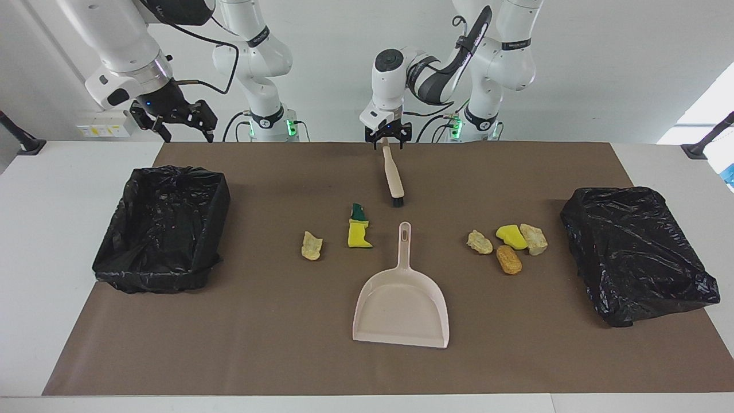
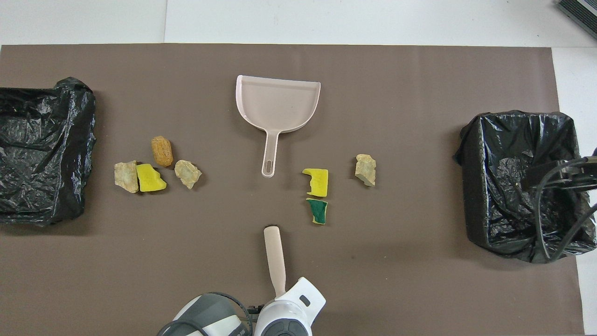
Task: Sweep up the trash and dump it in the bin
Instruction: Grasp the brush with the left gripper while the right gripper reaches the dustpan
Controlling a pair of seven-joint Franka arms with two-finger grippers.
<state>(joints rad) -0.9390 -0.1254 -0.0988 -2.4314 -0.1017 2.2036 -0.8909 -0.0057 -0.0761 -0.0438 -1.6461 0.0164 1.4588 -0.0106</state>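
A beige brush (image 1: pixel 393 178) (image 2: pixel 275 256) lies on the brown mat, bristles toward the dustpan (image 1: pixel 401 307) (image 2: pixel 278 102). My left gripper (image 1: pixel 386 139) is down at the handle's end nearest the robots. Trash lies in two groups. Toward the right arm's end are a yellow sponge chunk (image 1: pixel 358 236) (image 2: pixel 317 182), a green-backed one (image 2: pixel 318 211) and a beige lump (image 1: pixel 311 245) (image 2: pixel 365 170). Toward the left arm's end are two beige lumps, a yellow chunk (image 1: pixel 511 236) (image 2: pixel 150 178) and an orange-brown lump (image 1: pixel 508 260) (image 2: pixel 162 150). My right gripper (image 1: pixel 188 136) hangs open, over the open bin (image 1: pixel 163 229) (image 2: pixel 517 182).
A second box wrapped in a black bag (image 1: pixel 636 252) (image 2: pixel 42 149) sits at the left arm's end of the mat (image 1: pixel 287 355). The dustpan's mouth faces away from the robots, its handle pointing at the brush. White tabletop borders the mat.
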